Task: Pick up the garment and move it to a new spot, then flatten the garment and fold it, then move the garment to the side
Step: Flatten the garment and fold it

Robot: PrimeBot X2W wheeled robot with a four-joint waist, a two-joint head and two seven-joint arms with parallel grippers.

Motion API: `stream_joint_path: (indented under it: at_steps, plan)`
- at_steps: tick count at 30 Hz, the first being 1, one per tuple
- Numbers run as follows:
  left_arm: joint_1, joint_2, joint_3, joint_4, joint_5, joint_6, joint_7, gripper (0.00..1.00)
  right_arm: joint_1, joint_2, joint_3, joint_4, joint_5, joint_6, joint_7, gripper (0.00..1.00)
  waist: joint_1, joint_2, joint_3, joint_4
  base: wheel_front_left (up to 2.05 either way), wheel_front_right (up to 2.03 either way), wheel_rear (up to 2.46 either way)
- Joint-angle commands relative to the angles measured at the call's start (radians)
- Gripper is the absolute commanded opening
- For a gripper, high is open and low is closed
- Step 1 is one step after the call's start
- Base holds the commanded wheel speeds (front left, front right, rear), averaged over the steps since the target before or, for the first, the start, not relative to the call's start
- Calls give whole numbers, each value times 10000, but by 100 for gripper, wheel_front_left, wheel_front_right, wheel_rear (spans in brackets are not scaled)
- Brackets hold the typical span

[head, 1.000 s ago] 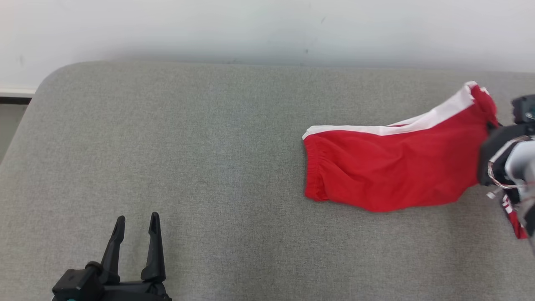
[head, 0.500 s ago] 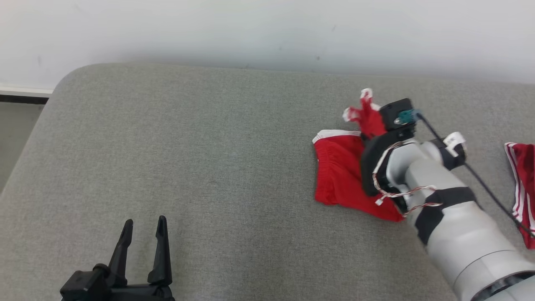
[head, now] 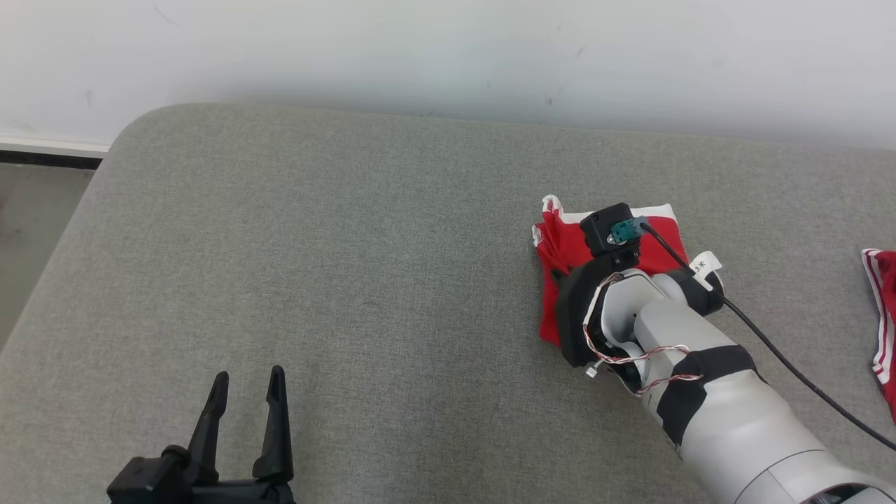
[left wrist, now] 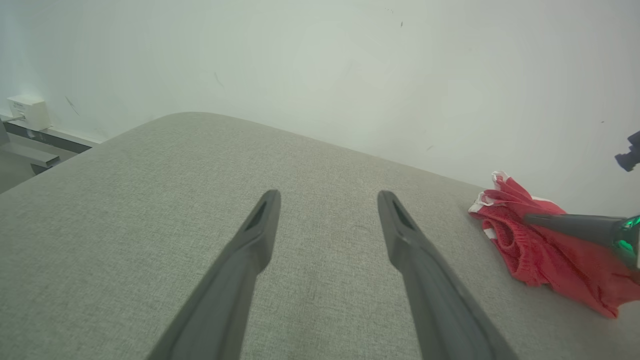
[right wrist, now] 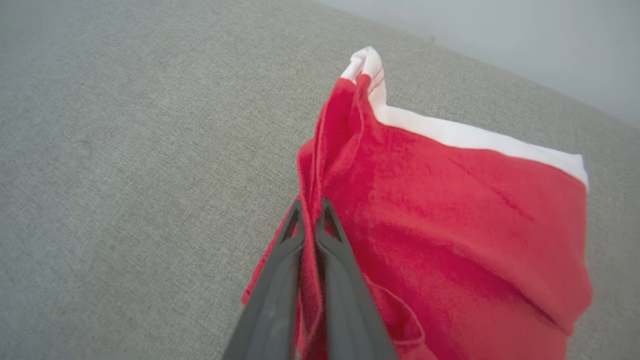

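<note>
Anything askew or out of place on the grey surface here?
The red garment is bunched, not flat: its corner stands up in a ridge pinched by the right tool. A second red striped cloth lies apart at the head view's right edge.

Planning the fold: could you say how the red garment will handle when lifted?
Probably floppy: the red garment bunches where the right gripper pinches it. Likely light, as one narrow pinch raises its edge. May drag on the grey surface.
</note>
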State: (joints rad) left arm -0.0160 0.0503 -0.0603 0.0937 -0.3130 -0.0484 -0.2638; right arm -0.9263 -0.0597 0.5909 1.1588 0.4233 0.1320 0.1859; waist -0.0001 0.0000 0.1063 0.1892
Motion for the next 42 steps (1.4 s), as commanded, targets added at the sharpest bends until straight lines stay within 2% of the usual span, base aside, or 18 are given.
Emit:
stream_joint_path:
  at_steps: [1,7,13,14,16,20,26,31,33,38,42]
  plan:
    - [17,4,-26,-16,-89,37,-3,100,152,69,-56,-247,302,-32,-90,100,1,0,2,9,0,0,0]
    - [110,4,71,1,-86,53,-3,100,378,38,-629,-1739,1906,-31,-936,100,1,0,-94,-112,0,0,0]
    - [45,6,88,-46,-114,27,-3,100,498,-1002,-1090,-1634,1480,-31,-2016,100,1,0,-118,-248,0,0,0]
    - [18,6,67,-49,-116,29,-3,100,573,-1180,-1138,-1442,1273,-31,-2143,80,1,0,-109,-253,0,0,0]
    - [-35,3,14,-48,-142,23,-3,100,743,-1449,-1192,-1054,842,-31,-2387,1,1,0,-80,-244,0,0,0]
    - [-113,4,-44,-56,-194,1,-3,100,1095,-1443,-1221,-389,99,-31,-2865,0,1,0,25,-206,0,0,0]
    - [-189,4,-21,-28,-202,-13,-3,100,1469,-648,-1213,71,-493,-31,-3450,0,1,0,145,-162,0,0,0]
    - [-192,4,20,2,-177,-21,-3,100,1868,2,-791,-15,-631,-31,-3606,0,1,0,151,-117,0,0,0]
    - [-210,6,27,29,-169,-6,-3,100,2012,72,-516,-195,-510,-31,-3487,0,1,0,125,-102,0,0,0]
    - [-133,6,49,118,-118,6,-3,100,2678,67,657,-1891,816,-31,-2904,0,1,0,-51,-152,0,0,0]
    - [29,7,218,179,-30,44,-3,100,2897,77,774,-2807,1651,-31,-3165,0,1,0,-296,-424,0,0,0]
